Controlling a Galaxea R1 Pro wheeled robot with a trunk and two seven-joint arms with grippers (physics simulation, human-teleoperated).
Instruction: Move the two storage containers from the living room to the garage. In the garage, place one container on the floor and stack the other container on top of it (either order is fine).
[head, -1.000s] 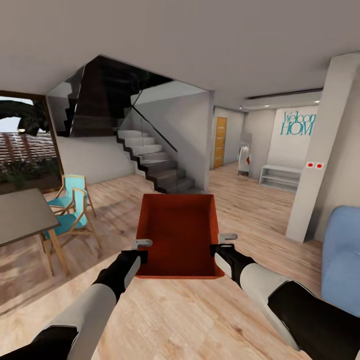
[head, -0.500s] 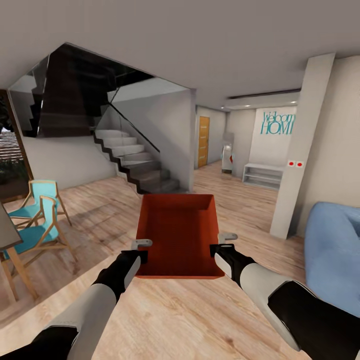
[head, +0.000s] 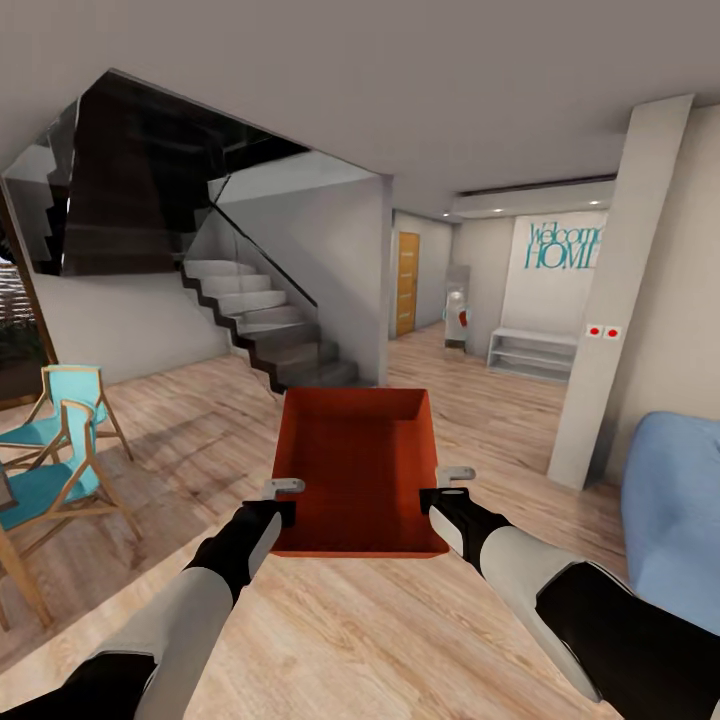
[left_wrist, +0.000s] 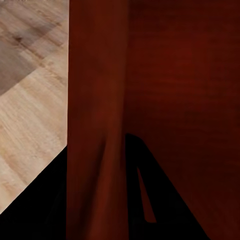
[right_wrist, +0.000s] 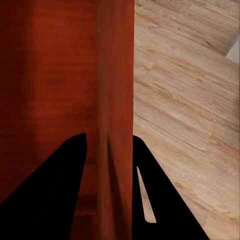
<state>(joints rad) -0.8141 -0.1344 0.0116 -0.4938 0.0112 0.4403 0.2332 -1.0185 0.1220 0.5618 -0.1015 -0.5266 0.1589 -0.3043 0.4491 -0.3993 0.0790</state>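
Observation:
I carry one orange-red storage container (head: 358, 470) level in front of me, above the living room's light wood plank floor (head: 360, 630). My left gripper (head: 284, 500) is shut on its left wall, and the left wrist view has that wall (left_wrist: 95, 120) standing between the dark fingers (left_wrist: 50, 200). My right gripper (head: 437, 490) is shut on the right wall, which the right wrist view shows as a red wall (right_wrist: 115, 100) pinched between its fingers (right_wrist: 60, 180). The container is lidless and holds nothing.
A staircase (head: 265, 330) with a glass rail rises ahead left. Teal wooden chairs (head: 60, 450) stand at the left. A white pillar (head: 610, 300) and a blue sofa (head: 675, 500) are at the right. A hallway with a wooden door (head: 407, 283) and a white bench (head: 530, 352) lies ahead.
The view has swung across the room: the stairs and chairs slid left, the table almost left the picture, then the pillar drifted back right. Both grippers and the container keep their pose.

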